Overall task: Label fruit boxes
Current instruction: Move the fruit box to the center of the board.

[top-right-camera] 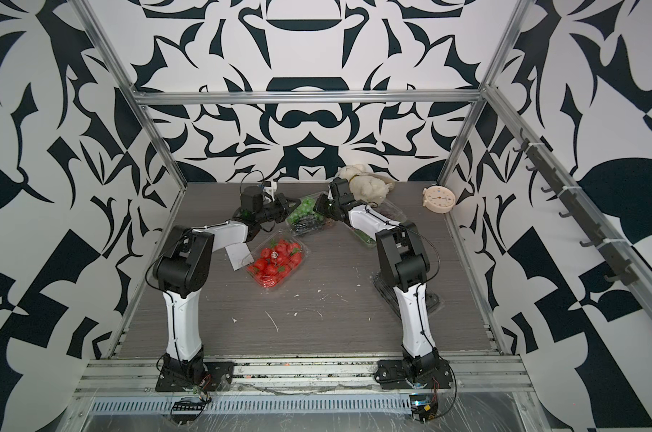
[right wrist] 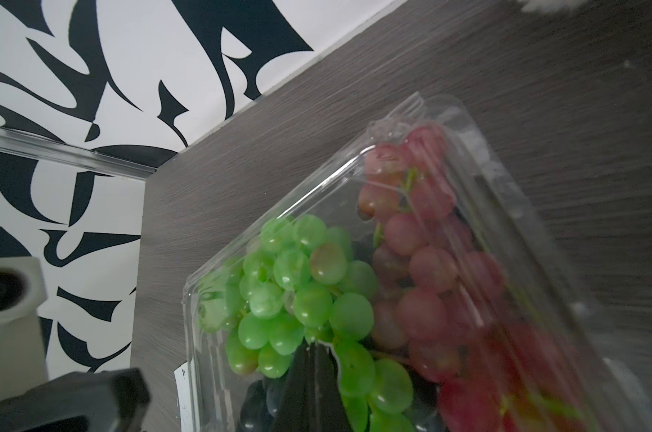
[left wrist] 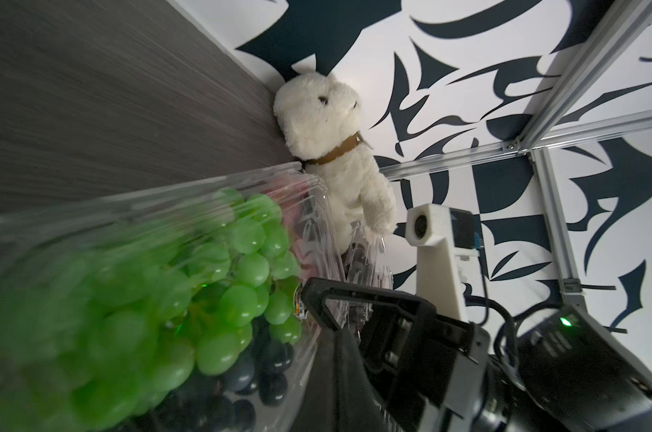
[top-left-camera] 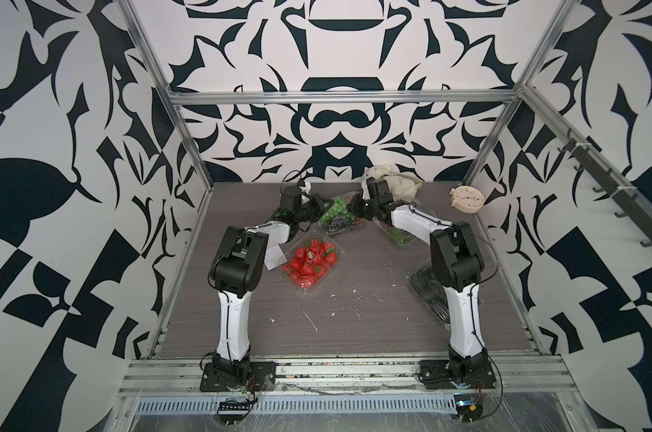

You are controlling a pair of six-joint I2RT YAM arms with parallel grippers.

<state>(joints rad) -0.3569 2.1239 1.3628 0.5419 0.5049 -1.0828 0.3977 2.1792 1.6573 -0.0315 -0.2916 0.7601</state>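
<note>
- Now the right gripper (right wrist: 314, 351) has its jaws pressed tight together. Its tips touch the clear lid of a grape box (top-left-camera: 337, 216), right over the green grapes. I cannot tell if it pinches anything.
- The left gripper (top-left-camera: 321, 205) is closed tight too. It sits just beside the left end of that box. I cannot tell if it touches it.
- That grape box is in the upper middle of both top views, between the two grippers. It looks tilted. It has green, red and dark grapes inside.
- A second box, with something long and green inside, lies to the right of it, partly under the right arm (top-left-camera: 410, 224).
- The strawberry box (top-left-camera: 311, 269) lies near the middle of the frame, below the left gripper and apart from it. A small round label (top-left-camera: 310, 255) sits on its lid.
- A fourth box (top-left-camera: 425, 295) lies at the lower right, partly behind the right arm. It looks dark inside, and I cannot make out the fruit.
- A white sheet (top-left-camera: 274, 258) peeks out from under the left arm (top-left-camera: 268, 230), next to the strawberry box.
- A white teddy bear (left wrist: 328, 123) leans on the back wall.
- A round clock (top-left-camera: 466, 200) stands in the upper right corner of the table (top-left-camera: 354, 329).
</note>
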